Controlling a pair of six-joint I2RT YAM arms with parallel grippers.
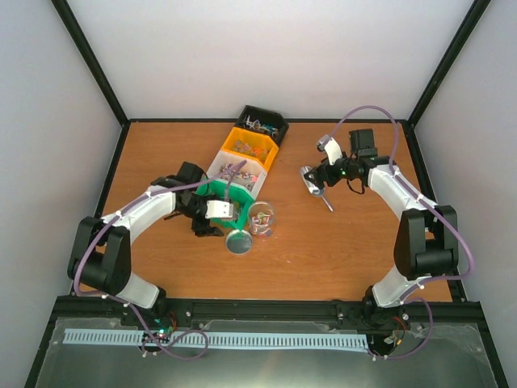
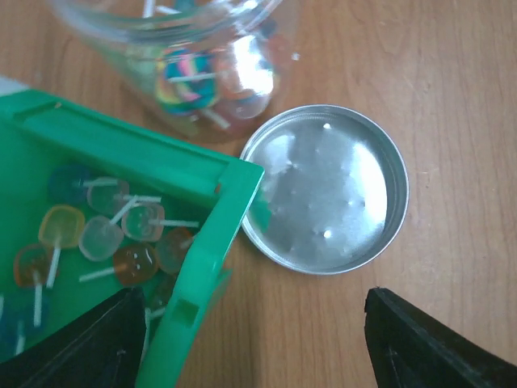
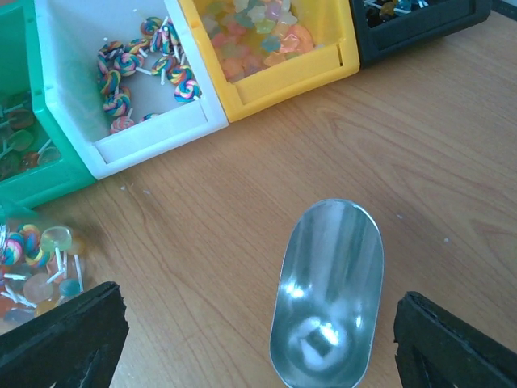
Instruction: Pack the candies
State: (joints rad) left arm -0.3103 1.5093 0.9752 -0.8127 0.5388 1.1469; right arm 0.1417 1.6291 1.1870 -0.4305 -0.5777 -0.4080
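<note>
My right gripper (image 3: pixel 258 297) gapes empty over the scoop (image 3: pixel 327 291). The candies (image 3: pixel 149 69) are tiny, light, slippery: scoop, don't pinch.

Smooth white shells cover the links of the left arm (image 1: pixel 137 212) and the right arm (image 1: pixel 397 192), with chunky black housings at every joint. A thin lilac cable (image 1: pixel 371 107) runs along each arm. The bases (image 1: pixel 153 311) at 6 o'clock are black. A tiny green light (image 1: pixel 343 171) glows on the right wrist. The left gripper (image 2: pixel 257 356) and the right gripper (image 3: pixel 258 339) have matte black, wedge-shaped fingers (image 2: pixel 81 352) at 7 and 5 o'clock
</note>
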